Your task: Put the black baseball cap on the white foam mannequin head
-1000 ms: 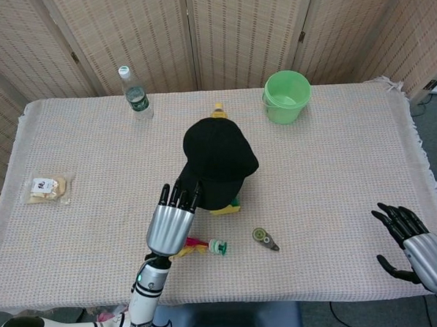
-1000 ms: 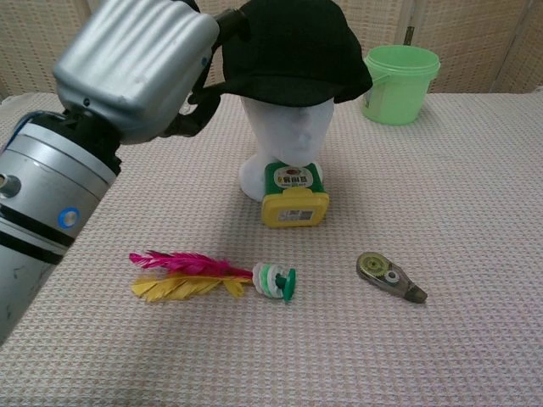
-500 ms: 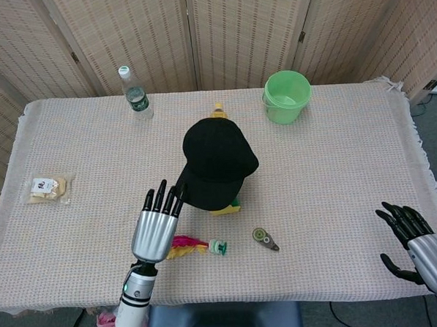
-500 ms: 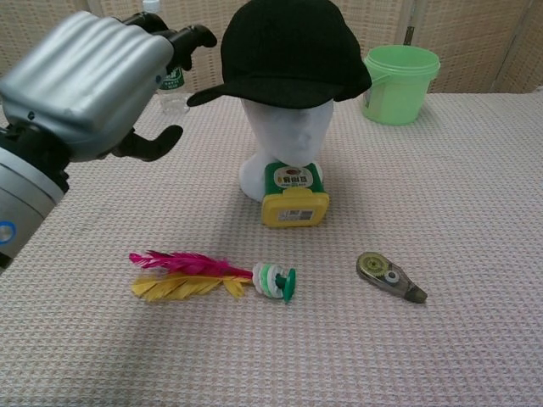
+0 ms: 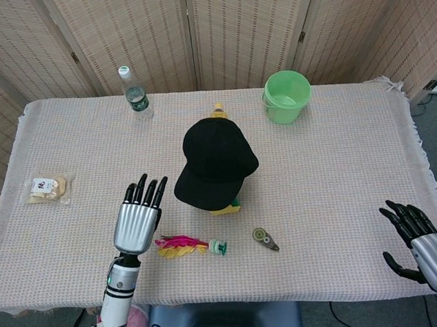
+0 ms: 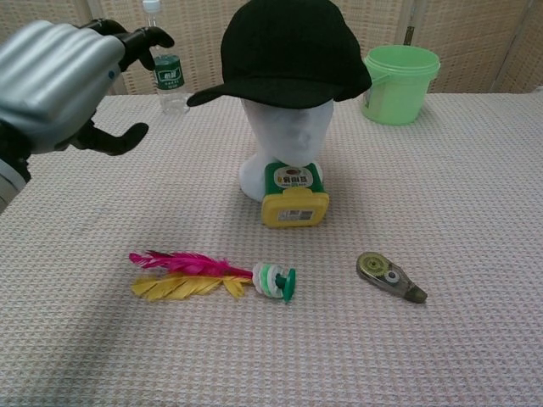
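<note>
Chest view: left robot hand (image 6: 53,80) splayed

One cap (image 5: 215,161), one bottle (image 5: 134,94), one bucket (image 5: 287,96)

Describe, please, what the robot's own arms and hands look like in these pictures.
Both the left hand and the right hand have a ribbed silver-grey metallic back and glossy black fingers. The left forearm is a silver cylinder with dark rings and a small green light; white casing shows lower down.

Matt black cloth baseball cap (image 6: 288,47) on a smooth white foam mannequin head (image 6: 284,140); woven textured tablecloth (image 6: 475,195), glossy green plastic bucket (image 6: 400,83), ribbed brushed-metal left hand (image 6: 51,80).
</note>
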`<move>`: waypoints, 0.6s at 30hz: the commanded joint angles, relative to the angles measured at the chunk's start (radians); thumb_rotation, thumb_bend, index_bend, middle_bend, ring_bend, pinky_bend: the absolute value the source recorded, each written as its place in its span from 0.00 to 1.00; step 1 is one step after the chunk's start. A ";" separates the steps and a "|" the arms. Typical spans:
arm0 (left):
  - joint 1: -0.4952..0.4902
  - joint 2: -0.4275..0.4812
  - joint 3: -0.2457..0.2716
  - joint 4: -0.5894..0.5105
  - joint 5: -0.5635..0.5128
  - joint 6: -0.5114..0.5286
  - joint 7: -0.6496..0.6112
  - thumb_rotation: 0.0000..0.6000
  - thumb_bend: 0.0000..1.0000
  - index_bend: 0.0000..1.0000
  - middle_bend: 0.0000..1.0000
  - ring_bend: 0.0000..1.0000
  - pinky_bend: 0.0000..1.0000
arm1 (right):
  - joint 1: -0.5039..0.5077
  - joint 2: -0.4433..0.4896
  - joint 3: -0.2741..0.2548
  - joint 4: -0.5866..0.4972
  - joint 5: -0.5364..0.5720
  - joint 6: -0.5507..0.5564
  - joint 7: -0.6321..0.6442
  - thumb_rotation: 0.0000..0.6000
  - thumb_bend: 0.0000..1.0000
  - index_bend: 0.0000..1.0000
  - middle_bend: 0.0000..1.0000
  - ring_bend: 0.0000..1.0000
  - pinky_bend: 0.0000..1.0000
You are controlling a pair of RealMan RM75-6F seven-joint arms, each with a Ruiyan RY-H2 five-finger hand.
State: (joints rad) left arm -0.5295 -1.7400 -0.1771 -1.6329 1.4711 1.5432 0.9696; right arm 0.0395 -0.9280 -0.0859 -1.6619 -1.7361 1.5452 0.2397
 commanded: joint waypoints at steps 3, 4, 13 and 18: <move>0.040 0.071 -0.022 0.040 -0.036 0.000 -0.121 1.00 0.37 0.15 0.28 0.17 0.32 | 0.005 -0.003 0.005 -0.002 0.012 -0.014 -0.006 1.00 0.32 0.00 0.00 0.00 0.00; 0.047 0.085 -0.028 0.048 -0.046 -0.002 -0.151 1.00 0.37 0.15 0.28 0.17 0.32 | 0.006 -0.003 0.006 -0.003 0.015 -0.017 -0.008 1.00 0.32 0.00 0.00 0.00 0.00; 0.118 0.266 -0.075 0.129 -0.143 -0.060 -0.494 1.00 0.37 0.14 0.23 0.14 0.31 | 0.029 -0.021 0.020 -0.018 0.070 -0.091 -0.071 1.00 0.32 0.00 0.00 0.00 0.00; 0.190 0.445 -0.037 0.019 -0.204 -0.145 -0.643 1.00 0.31 0.08 0.16 0.11 0.31 | 0.039 -0.036 0.028 -0.032 0.091 -0.117 -0.117 1.00 0.32 0.00 0.00 0.00 0.00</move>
State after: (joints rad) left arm -0.3921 -1.4042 -0.2324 -1.5467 1.3182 1.4614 0.4111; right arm 0.0748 -0.9585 -0.0609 -1.6886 -1.6496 1.4346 0.1334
